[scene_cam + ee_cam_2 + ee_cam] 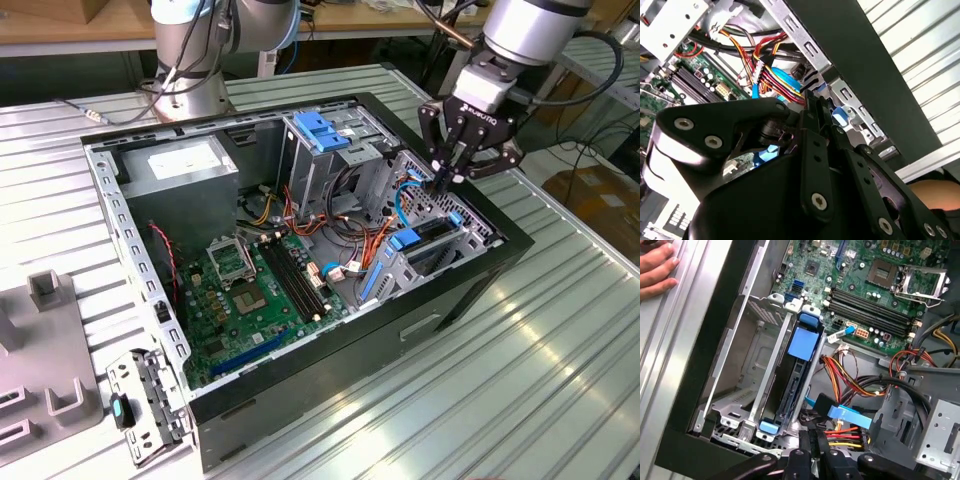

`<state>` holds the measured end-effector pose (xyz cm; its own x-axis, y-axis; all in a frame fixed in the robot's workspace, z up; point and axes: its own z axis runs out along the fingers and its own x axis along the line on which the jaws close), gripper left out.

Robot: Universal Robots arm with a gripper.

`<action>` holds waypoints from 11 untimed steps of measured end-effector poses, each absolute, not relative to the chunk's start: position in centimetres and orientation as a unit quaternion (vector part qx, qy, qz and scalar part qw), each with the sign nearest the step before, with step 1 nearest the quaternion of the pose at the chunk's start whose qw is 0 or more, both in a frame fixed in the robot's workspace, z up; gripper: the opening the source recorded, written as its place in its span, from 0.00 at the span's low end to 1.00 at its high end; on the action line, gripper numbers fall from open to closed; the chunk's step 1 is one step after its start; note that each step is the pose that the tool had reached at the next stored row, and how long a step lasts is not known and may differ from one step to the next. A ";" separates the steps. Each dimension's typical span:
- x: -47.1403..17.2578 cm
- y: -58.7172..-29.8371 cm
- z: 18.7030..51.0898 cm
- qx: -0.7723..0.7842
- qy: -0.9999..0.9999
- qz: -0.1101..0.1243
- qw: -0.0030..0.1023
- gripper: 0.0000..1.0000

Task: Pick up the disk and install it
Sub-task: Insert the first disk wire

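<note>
The disk (796, 371) stands on edge in the metal bay at the case wall, a blue plastic rail along its upper edge; most of its body is hidden by the bay. In the exterior view the disk (428, 238) sits low in the case's right corner. My gripper (441, 182) hangs just above that corner, its fingers drawn together on something thin. In the first wrist view my gripper (814, 439) is beside the bay's end, close to a blue flat cable tab (850, 416). In the second wrist view my gripper (812, 102) points at the wire bundle.
The open computer case (480, 270) lies on a ribbed metal table (520, 390). Inside are the motherboard (250, 290), a grey power-supply box (180, 170), a drive cage with a blue top (320, 130) and loose coloured wires (845, 372). A person's hand (657, 267) rests on the table beside the case.
</note>
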<state>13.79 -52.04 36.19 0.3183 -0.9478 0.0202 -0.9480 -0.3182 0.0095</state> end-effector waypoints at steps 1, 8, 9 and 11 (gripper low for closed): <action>13.8 -52.0 36.2 0.806 -0.591 0.005 0.010 0.17; 13.8 -53.1 35.8 0.783 -0.621 0.005 0.010 0.17; 13.8 -53.2 35.7 0.783 -0.621 0.005 0.011 0.17; 13.7 -53.5 35.7 0.783 -0.622 0.005 0.011 0.17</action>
